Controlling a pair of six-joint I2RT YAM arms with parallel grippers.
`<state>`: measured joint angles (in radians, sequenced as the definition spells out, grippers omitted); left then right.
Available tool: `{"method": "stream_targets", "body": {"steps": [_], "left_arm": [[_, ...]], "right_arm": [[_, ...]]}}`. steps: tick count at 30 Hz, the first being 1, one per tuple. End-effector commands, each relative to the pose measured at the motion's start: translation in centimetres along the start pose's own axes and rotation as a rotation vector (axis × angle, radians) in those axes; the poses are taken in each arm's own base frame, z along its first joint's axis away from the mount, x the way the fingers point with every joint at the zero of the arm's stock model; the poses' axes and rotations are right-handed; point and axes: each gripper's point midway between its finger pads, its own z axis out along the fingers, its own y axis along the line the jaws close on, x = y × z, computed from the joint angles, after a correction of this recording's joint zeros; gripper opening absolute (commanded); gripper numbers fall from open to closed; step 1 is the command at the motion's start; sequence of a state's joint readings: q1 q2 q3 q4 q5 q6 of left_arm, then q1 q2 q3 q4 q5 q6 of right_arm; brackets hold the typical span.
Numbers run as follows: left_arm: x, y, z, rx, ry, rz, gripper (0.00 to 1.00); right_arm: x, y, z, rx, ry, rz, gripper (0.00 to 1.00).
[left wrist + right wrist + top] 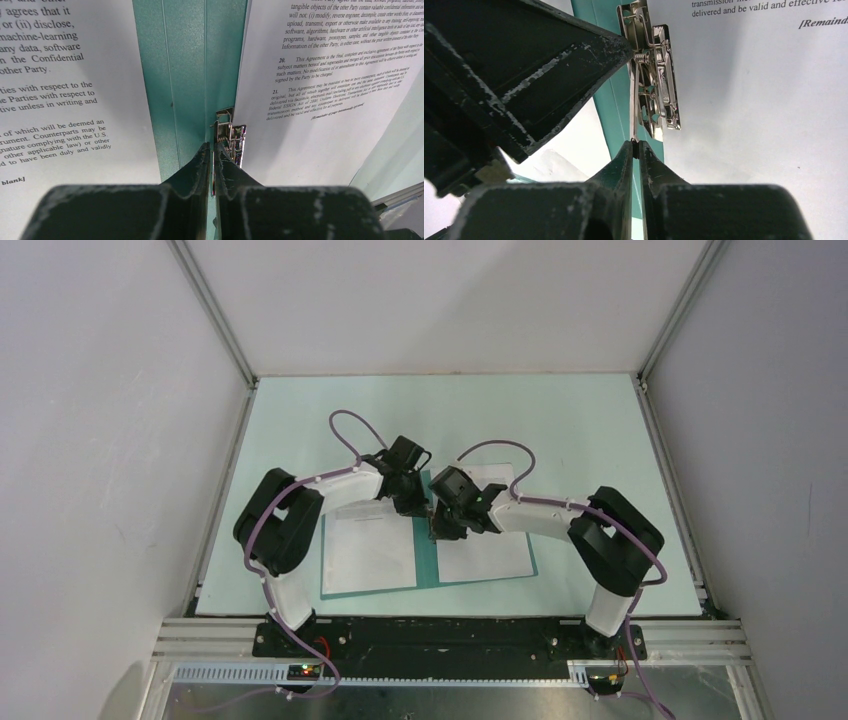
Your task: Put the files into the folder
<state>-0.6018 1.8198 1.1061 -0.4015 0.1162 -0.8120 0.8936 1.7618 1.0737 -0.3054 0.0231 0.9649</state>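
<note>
The teal folder [533, 566] lies open on the table, spine [185, 75] running away from me. One white file [365, 548] lies on its left half and the other [488, 555] on its right half, both printed [325, 75]. The metal clip [659, 85] sits at the spine on the right sheet's edge. My left gripper [212, 150] is shut, its tips against the clip's far part. My right gripper [636, 145] is shut on the clip's thin raised lever [634, 110]. The left fingers [574, 65] touch the clip's top in the right wrist view.
The pale green table mat [560, 420] is walled by grey panels and aluminium rails [215, 300]. Both arms bend in over the folder's middle, with purple cables [345, 420] looping above them. The arm bases stand on a black bar [450, 635] at the near edge.
</note>
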Motion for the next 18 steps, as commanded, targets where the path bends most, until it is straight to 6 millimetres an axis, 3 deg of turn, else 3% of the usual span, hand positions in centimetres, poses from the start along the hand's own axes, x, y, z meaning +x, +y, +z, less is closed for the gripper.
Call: {"method": "stream_targets", "body": {"steps": [1, 9, 18], "left_arm": [[1.2, 1.5, 0.9, -0.057, 0.03, -0.003, 0.1], [1.2, 1.7, 1.1, -0.064, 0.033, -0.006, 0.1], [1.3, 1.9, 1.3, -0.071, 0.037, -0.014, 0.1]], "right_arm": [[2.1, -4.8, 1.6, 0.14, 0.068, 0.017, 0.0], [2.9, -8.2, 2.8, 0.224, 0.095, 0.056, 0.0], [3.5, -10.4, 3.5, 0.299, 0.122, 0.075, 0.0]]}}
